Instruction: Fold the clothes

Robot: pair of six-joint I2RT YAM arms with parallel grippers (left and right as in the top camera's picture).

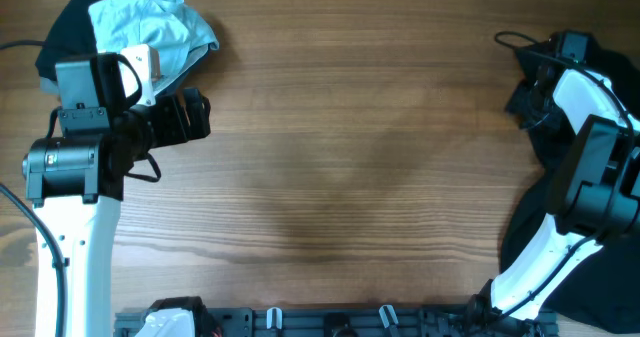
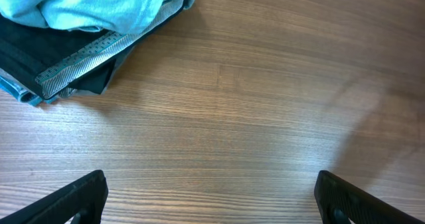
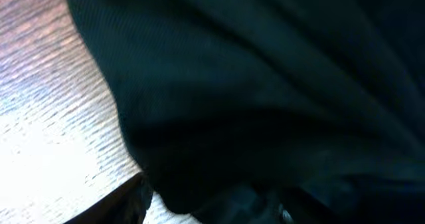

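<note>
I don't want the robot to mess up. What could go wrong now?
The right gripper is pressed close against the bunched dark cloth, so it might pinch several layers at once. The light blue shirt lies crumpled on darker clothes; pulling it could drag those along.

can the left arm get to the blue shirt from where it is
Probably yes. The left gripper is open over bare table, and the blue shirt lies close by atop a dark pile of clothes, nothing in between.
</note>
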